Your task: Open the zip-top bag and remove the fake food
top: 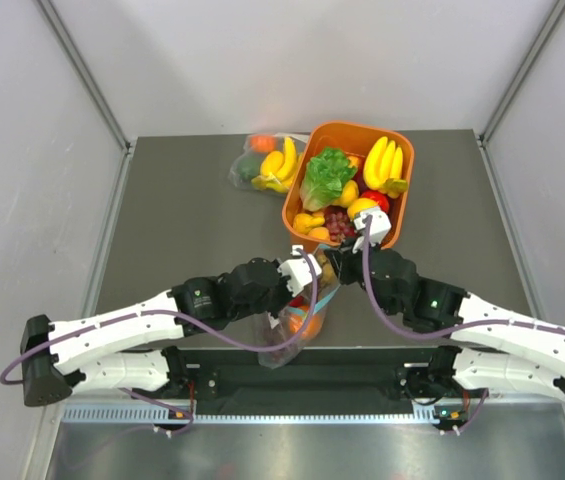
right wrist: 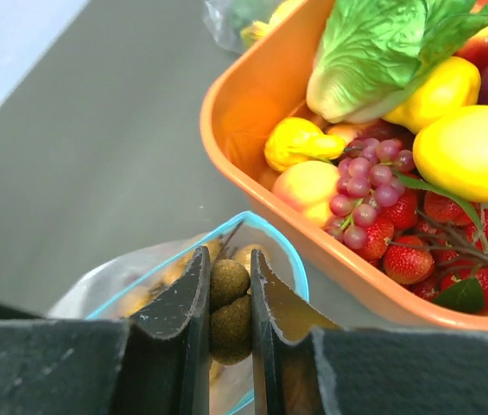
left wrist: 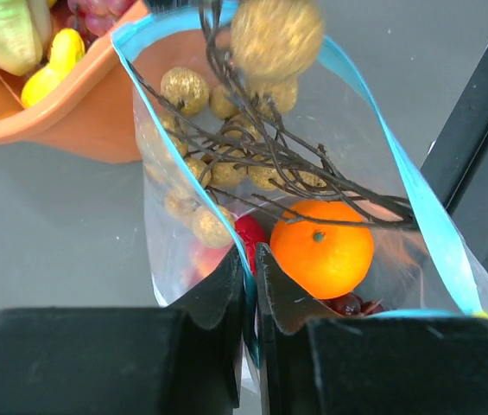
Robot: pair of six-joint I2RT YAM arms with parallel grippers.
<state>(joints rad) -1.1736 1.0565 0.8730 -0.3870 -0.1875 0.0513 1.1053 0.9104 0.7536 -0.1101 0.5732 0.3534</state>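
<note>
The small clear bag (top: 274,348) was held up between the two arms at the near edge of the table (top: 172,220), just in front of the orange tub (top: 298,185). Its teal-blue mouth was spread open. The left gripper (left wrist: 249,275) was nipped nearly closed on the near lip of that mouth, with the blue strip pinched flat between its black fingers. The right gripper (right wrist: 229,259) stood over the opening with its jaws narrow, clamped on two brownish-green longans of the longan bunch (right wrist: 229,324).

From the left wrist I could see one longan lifted level with the mouth, blurred. The rest of the bunch lay inside the bag on dark, twiggy stems. Under those stems lay the orange (left wrist: 321,246), and beside it a red fruit (left wrist: 248,232) pressed against the plastic, half hidden by the fingers.

The tub behind was heaped with lettuce (top: 327,175), yellow pieces, strawberries and purple grapes. A second bag (top: 262,165) showing bananas lay on the table touching the tub's far left side.
</note>
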